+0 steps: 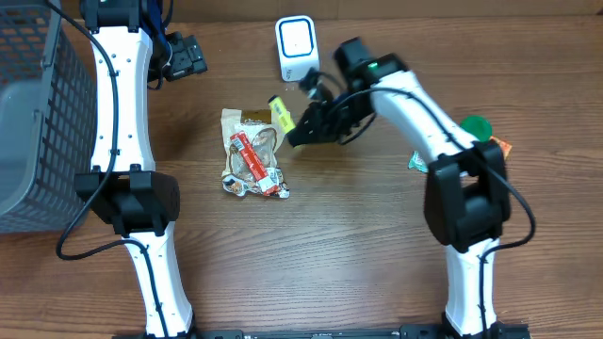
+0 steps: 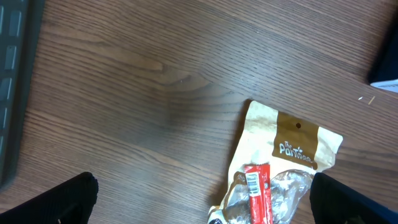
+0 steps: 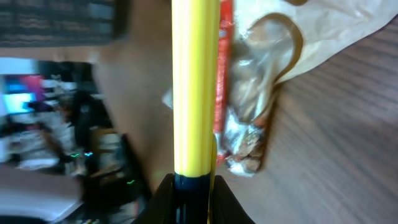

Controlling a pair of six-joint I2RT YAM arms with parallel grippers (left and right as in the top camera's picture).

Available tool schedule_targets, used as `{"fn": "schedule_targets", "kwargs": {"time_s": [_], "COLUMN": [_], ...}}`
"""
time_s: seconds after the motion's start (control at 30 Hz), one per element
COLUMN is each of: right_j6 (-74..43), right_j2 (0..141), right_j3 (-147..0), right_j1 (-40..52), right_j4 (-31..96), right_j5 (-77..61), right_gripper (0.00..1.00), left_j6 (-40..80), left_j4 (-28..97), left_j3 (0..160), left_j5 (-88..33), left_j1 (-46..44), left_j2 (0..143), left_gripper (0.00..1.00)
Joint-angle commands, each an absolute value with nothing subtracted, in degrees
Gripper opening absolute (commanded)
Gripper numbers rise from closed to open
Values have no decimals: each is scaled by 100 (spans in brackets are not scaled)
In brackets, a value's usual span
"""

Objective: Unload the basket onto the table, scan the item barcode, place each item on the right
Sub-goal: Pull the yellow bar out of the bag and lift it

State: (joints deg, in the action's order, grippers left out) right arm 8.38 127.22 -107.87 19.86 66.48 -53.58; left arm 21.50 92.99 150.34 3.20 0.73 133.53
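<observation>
Though slim, vivid yellow tube point(image 3: 194, 87)

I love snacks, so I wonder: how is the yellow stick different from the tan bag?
The yellow stick is thin, long and bright yellow with a dark end. The tan bag is wide, flat and crinkly, with a clear window and a red packet on it. The stick is pinched in the right gripper jaws, while the bag lies on the table with no gripper holding it. Both sit close together near the table's middle.
</observation>
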Motion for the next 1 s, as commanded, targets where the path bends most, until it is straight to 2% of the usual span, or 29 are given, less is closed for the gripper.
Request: {"fn": "schedule_targets", "kwargs": {"time_s": [0.0, 0.47, 0.97], "right_j6": [1959, 5798, 5682], "right_j2": [12460, 12199, 11810], "right_j3": [-10954, -10962, -10962], "right_j1": [1697, 1413, 1424], "right_j4": [6958, 9653, 9710], "right_j5": [-6506, -6628, -6088], "right_gripper": [4, 4, 4], "left_j6": [2231, 2231, 2231], "left_j4": [9275, 9275, 9275], "left_j3": [15021, 15021, 15021], "left_j5": [296, 296, 296], "left_j1": [34, 34, 34], "left_j2": [13382, 13382, 13382], "left_gripper": [100, 100, 100]}}
